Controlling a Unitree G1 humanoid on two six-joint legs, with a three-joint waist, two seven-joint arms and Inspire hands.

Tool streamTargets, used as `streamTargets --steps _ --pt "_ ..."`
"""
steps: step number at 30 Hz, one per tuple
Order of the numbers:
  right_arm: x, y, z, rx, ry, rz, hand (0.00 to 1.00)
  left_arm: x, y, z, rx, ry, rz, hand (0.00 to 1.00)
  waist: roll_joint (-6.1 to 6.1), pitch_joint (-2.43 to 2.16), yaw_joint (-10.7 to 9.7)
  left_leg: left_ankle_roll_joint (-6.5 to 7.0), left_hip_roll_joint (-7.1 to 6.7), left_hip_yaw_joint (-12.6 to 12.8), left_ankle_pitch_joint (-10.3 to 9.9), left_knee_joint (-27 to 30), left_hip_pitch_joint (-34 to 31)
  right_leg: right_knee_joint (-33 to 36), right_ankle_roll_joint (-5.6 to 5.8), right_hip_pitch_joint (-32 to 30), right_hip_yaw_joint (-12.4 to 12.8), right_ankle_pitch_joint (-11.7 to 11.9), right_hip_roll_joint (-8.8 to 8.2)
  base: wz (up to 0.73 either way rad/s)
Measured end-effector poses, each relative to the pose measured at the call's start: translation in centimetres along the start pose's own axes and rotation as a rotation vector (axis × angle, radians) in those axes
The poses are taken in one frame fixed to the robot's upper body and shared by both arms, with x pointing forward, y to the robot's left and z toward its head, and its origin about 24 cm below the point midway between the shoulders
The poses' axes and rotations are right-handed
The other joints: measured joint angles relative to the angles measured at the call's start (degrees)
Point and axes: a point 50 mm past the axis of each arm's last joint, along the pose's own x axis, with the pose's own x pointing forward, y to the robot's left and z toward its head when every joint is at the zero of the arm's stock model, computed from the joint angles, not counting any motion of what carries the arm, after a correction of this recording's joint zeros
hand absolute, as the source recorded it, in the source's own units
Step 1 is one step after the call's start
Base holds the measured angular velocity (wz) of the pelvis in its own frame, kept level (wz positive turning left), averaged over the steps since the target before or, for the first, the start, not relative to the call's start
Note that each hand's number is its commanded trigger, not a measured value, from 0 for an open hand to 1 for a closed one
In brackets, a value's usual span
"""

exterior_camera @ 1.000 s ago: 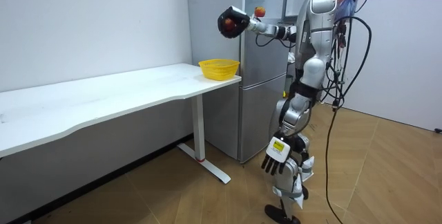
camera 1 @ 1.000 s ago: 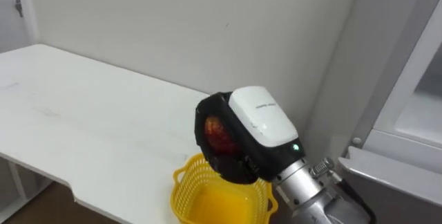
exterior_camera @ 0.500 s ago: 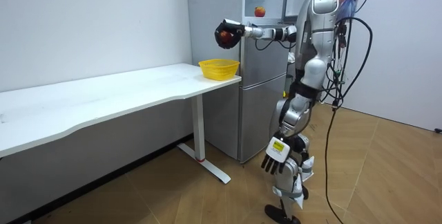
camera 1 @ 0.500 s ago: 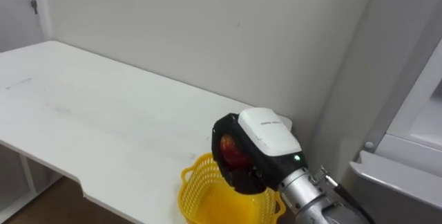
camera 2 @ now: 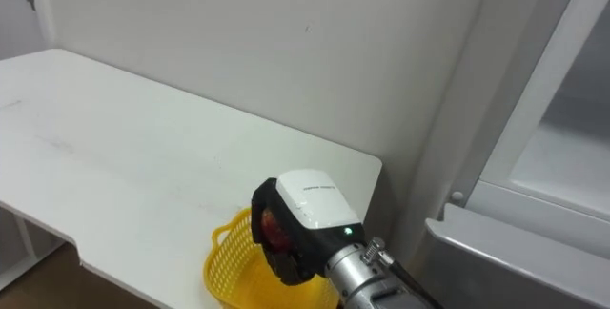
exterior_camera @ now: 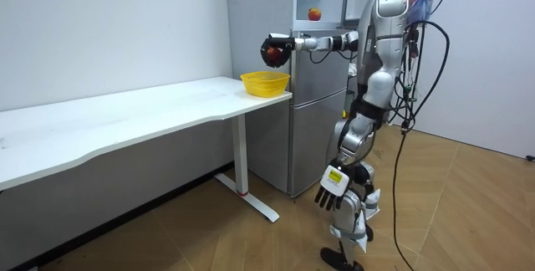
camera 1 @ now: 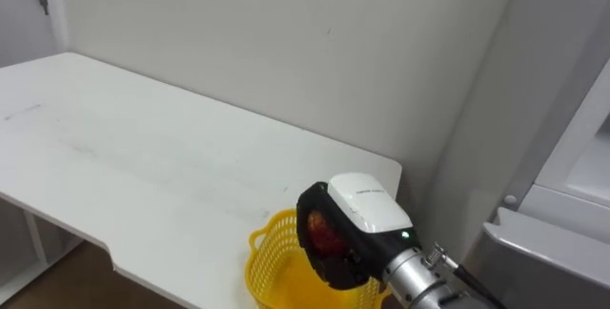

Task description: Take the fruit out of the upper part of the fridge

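Grip: curling the fingers of the right hand [camera 1: 357, 216] round a red apple [camera 1: 325, 236], hovering just above the yellow basket [camera 1: 270, 269] at the table [camera 1: 143, 161] end. Judging it firm, smooth, light and easily bruised; cupping its widest part, not pinching. Working over a smooth white top along a plain wall, beside the fridge [exterior_camera: 322, 95]; letting the left hand [exterior_camera: 333, 189] dangle, fingers relaxed.

Two apples [exterior_camera: 314, 14], one yellow basket [camera 1: 272, 271], one table [camera 1: 143, 166], one fridge [exterior_camera: 318, 137]
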Motion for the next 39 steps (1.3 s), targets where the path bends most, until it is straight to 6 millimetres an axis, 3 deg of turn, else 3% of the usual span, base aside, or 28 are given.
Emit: streamTargets --steps 12,39 --pt "-0.2 0.9 -1.0 -0.004 0.045 0.038 0.00 0.0 0.0 0.3 0.001 -0.007 -0.011 0.00 -0.05 0.06 -0.05 0.00 0.00 -0.02 -0.01 -0.16 -0.19 0.05 -0.01 -0.09 0.15 0.01 -0.01 0.00" --pt "-0.2 1.2 -1.1 0.009 0.051 0.045 0.00 0.1 0.2 0.7 0.003 -0.014 0.019 0.00 0.13 0.36 -0.13 0.00 -0.01 0.02 -0.01 0.08 -0.16 0.04 -0.01 -0.15 0.48 0.01 0.02 0.00"
